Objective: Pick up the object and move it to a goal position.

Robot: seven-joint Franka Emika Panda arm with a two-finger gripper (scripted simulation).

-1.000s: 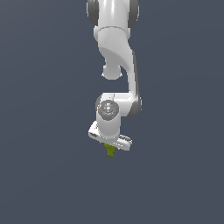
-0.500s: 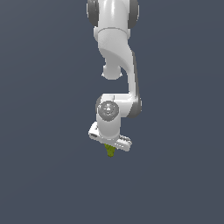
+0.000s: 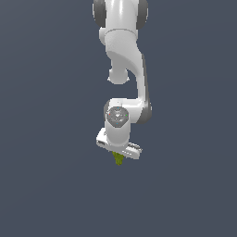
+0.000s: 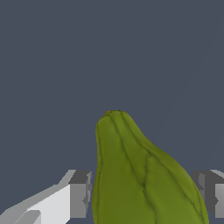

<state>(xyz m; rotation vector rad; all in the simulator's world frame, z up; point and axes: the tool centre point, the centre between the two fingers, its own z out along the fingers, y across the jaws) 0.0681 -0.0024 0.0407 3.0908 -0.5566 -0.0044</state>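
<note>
While pincer [image 3: 118,158] grips object [image 3: 118,159], apparently touching both pads; both shifted slightly right since earlier frame.

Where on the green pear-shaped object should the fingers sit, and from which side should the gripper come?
Across the wide, lumpy body of the object, coming in along its long axis from the fat end, so the narrow tip points away from the gripper. The wrist view shows one finger at each flank of that thick part. The tapering tip would probably slip out.
</note>
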